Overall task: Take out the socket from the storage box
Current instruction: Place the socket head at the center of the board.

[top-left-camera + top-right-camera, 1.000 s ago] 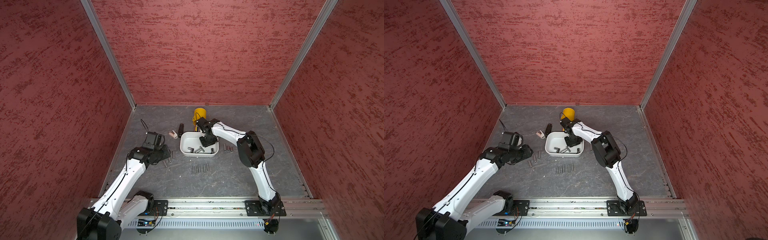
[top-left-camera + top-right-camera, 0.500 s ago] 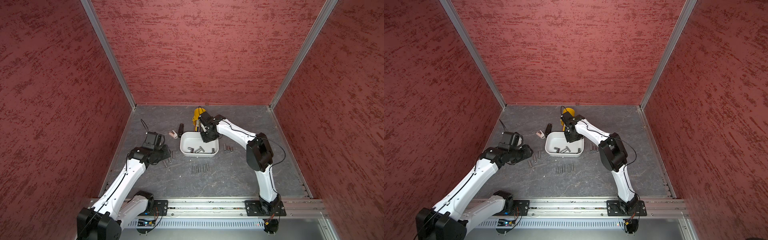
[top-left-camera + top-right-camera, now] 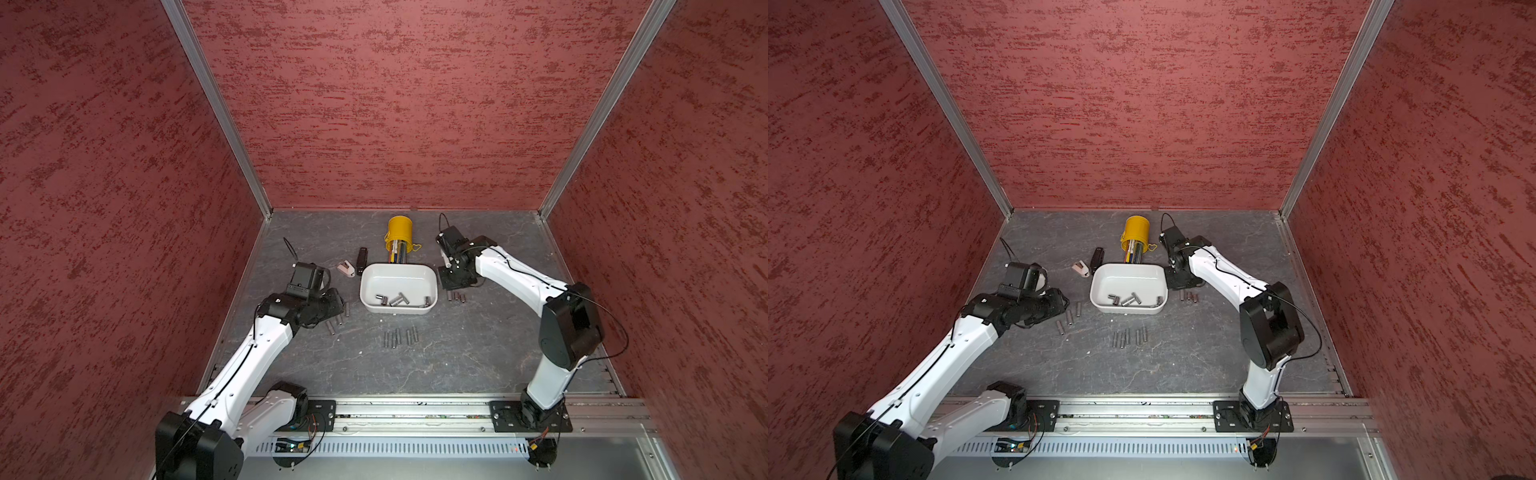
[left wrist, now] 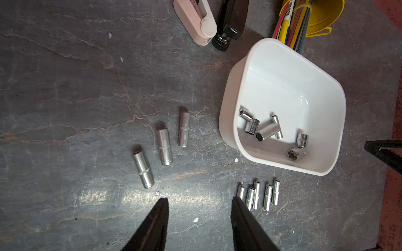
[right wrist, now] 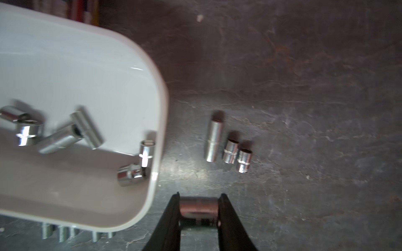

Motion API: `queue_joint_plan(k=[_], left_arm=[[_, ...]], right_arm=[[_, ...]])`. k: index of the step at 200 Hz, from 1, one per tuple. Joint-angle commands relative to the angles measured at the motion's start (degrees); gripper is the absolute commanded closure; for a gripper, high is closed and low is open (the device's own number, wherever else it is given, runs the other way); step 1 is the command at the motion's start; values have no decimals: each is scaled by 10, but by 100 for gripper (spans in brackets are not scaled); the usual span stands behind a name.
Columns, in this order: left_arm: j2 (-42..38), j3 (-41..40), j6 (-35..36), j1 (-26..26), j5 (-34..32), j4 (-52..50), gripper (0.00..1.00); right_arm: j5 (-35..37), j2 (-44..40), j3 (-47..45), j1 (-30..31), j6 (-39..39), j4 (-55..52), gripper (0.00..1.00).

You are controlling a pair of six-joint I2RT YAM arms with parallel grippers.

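The storage box [image 3: 395, 279] [image 3: 1127, 278] is a white shallow tub in the middle of the table, with several chrome sockets [image 3: 397, 299] [image 4: 266, 130] lying in its near half. My right gripper [image 5: 199, 196] hangs just past the box's right end [image 3: 455, 282], outside the rim. It is shut on a short chrome socket [image 5: 199, 209] held crosswise between its fingers. My left gripper [image 4: 201, 198] [image 3: 334, 305] hovers left of the box, open, with only bare table between its fingers.
Three sockets [image 5: 228, 150] lie in a row right of the box, three longer ones [image 4: 163, 147] to its left, several thin ones [image 3: 400, 336] in front. A yellow pen cup [image 3: 400, 232], black stapler [image 3: 362, 261] and pink holder [image 3: 345, 269] lie behind the box.
My right gripper rose out of the box and moved right past its end, carrying the socket. The left arm stayed still.
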Motion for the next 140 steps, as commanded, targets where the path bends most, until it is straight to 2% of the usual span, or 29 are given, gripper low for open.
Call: queue_joint_plan(k=[1, 24, 49, 140], left_arm=[[-3, -1, 10, -2, 5, 11, 51], [-5, -2, 11, -2, 5, 12, 51], [-5, -3, 11, -2, 6, 12, 51], [-4, -7, 9, -2, 0, 12, 51]], right_arm=[[12, -32, -53, -35, 26, 40, 80], [-9, -42, -107, -78, 38, 75, 80], [-19, -29, -124, -105, 45, 87, 79], [-30, 35, -102, -116, 38, 113, 75]])
